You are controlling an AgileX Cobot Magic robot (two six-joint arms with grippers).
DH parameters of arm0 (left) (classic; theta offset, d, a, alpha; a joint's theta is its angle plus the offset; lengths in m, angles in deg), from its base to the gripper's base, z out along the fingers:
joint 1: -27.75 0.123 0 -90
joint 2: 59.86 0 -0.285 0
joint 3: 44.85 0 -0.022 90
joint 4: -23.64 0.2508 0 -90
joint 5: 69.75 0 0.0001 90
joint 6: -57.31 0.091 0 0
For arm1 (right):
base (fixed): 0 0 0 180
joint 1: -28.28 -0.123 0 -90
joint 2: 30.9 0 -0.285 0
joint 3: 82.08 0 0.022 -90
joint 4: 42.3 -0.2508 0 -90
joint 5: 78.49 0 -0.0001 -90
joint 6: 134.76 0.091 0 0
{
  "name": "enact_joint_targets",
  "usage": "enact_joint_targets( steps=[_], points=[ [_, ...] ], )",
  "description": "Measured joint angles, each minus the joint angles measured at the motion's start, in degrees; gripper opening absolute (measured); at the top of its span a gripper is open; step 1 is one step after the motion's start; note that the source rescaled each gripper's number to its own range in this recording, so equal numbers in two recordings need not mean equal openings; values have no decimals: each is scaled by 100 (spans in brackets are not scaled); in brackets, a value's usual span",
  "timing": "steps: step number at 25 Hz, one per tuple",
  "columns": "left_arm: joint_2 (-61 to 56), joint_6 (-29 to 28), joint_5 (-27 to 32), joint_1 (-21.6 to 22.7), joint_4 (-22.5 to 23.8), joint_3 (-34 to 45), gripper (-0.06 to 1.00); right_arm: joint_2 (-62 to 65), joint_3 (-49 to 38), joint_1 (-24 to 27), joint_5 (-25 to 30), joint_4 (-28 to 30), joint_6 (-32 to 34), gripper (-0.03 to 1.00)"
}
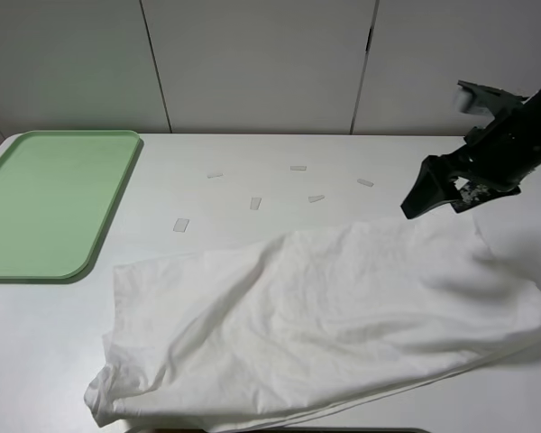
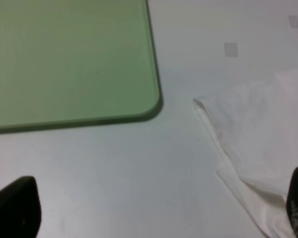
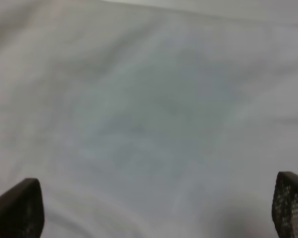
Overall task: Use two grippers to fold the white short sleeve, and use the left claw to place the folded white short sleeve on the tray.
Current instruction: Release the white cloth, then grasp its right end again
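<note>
High view: your right gripper (image 1: 430, 191) hangs at the white short sleeve's (image 1: 325, 316) far edge, well apart from the tray (image 1: 45, 203).

Left wrist: your left claw (image 2: 156, 215) is spread wide and empty over the table (image 2: 114, 168), with the tray ahead and a shirt corner beside one jaw.

Right wrist: the jaws are wide apart and hold nothing, and shirt cloth fills the space beyond them.

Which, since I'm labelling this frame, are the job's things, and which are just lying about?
Job: white short sleeve, pale green tray, left gripper, right gripper, both open.
Lying about: six small pale tape strips on the white table.
</note>
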Motion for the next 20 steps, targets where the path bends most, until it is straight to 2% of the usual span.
enact_joint_targets(
  steps=[4,9,20],
  points=[
    [0,0,5,0,0,0,100,-343,11,550,-120,576,251,100],
    [0,0,5,0,0,0,100,-823,11,953,-179,932,388,100],
    [0,0,0,0,4,0,100,-1518,-53,1038,-321,877,382,100]
  ],
)
